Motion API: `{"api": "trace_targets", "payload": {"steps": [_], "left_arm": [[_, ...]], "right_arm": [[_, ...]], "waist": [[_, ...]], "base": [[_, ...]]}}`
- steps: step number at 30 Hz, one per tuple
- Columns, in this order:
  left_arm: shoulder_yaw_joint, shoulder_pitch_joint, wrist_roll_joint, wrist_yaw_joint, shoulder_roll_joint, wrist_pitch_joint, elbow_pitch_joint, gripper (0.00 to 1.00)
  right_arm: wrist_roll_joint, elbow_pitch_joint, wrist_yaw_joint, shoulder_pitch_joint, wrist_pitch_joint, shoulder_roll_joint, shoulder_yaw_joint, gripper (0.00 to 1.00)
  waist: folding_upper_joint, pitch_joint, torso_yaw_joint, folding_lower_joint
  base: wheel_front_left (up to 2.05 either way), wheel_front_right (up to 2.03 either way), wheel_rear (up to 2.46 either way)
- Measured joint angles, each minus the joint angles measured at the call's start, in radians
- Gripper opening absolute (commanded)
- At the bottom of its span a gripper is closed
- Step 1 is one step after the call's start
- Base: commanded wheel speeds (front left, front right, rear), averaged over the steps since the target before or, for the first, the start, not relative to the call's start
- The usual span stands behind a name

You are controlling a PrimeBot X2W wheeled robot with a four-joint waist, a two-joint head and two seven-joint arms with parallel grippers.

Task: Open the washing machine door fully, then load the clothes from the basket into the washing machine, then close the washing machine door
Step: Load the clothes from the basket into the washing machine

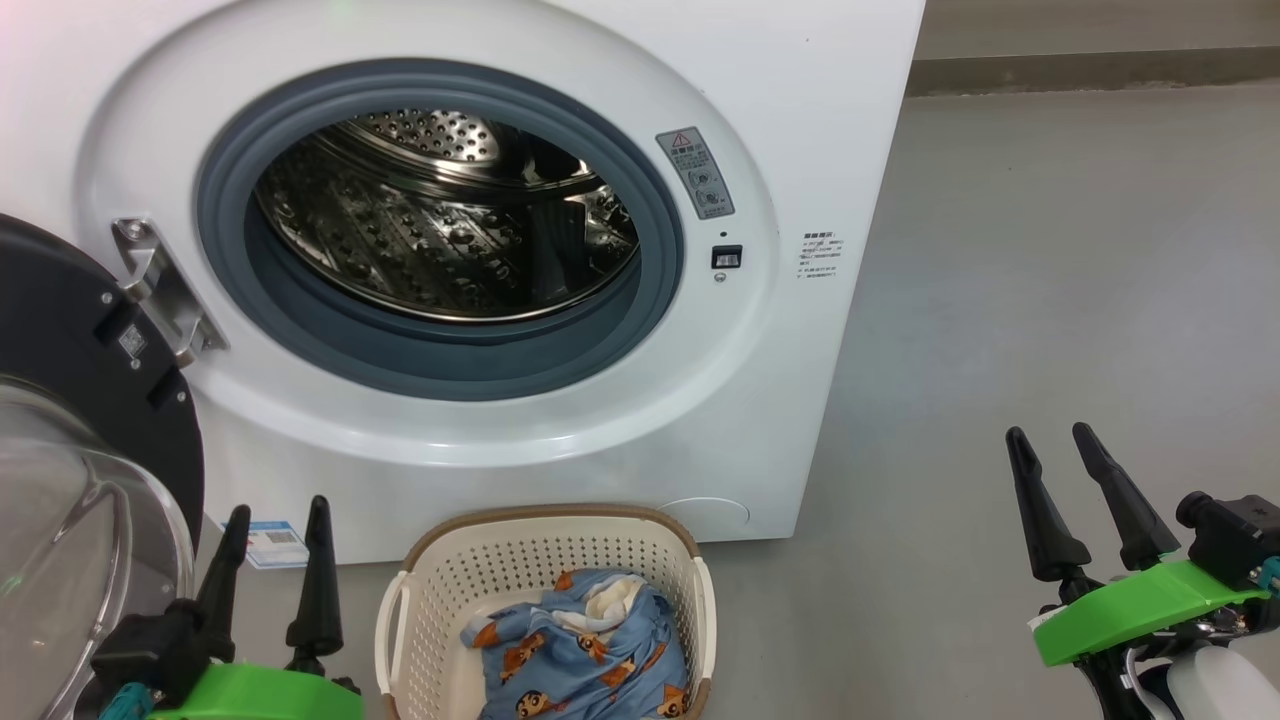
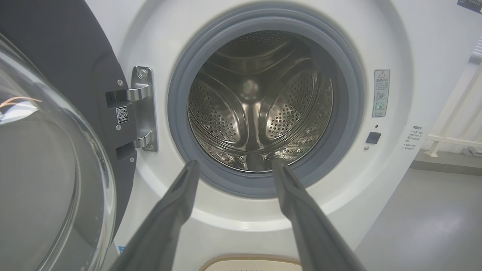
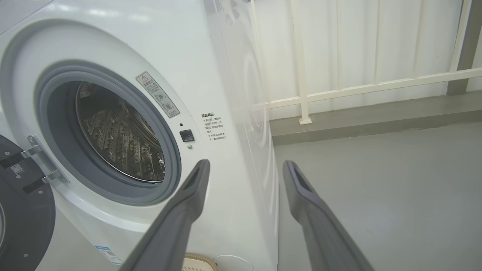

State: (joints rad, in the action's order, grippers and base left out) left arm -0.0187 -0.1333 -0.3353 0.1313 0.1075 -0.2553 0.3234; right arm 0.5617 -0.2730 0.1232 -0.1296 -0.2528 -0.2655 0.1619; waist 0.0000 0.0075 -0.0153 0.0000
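The white washing machine [image 1: 800, 120] stands open, its grey gasket ringing the steel drum [image 1: 440, 220]. Its black-rimmed door [image 1: 70, 330] with the glass bowl hangs swung out at the left. On the floor in front sits the cream basket [image 1: 440, 560] holding the light blue printed clothes [image 1: 580, 650]. My left gripper [image 1: 278, 510] is open at the lower left, beside the basket and holding nothing. My right gripper [image 1: 1050, 435] is open at the lower right, well away from the basket. The left wrist view looks straight into the drum [image 2: 260, 101], past the door [image 2: 56, 150].
Grey floor [image 1: 1050, 300] spreads to the right of the machine. A white railing [image 3: 357, 86] and a low kerb run behind it. A blue label sticker [image 1: 272, 543] sits low on the machine front, and a lock catch [image 1: 726, 257] right of the opening.
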Motion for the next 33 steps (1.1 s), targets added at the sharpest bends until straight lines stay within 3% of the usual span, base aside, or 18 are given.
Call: {"api": "trace_targets", "payload": {"steps": [33], "left_arm": [[-0.013, -0.007, 0.003, 0.000, -0.002, 0.000, 0.025, 1.00]], "right_arm": [[0.000, 0.000, 0.000, -0.004, 0.000, 0.012, -0.005, 1.00]], "waist": [[0.0000, 0.051, -0.024, 0.0000]], "base": [[0.00, 0.00, 0.00]]}}
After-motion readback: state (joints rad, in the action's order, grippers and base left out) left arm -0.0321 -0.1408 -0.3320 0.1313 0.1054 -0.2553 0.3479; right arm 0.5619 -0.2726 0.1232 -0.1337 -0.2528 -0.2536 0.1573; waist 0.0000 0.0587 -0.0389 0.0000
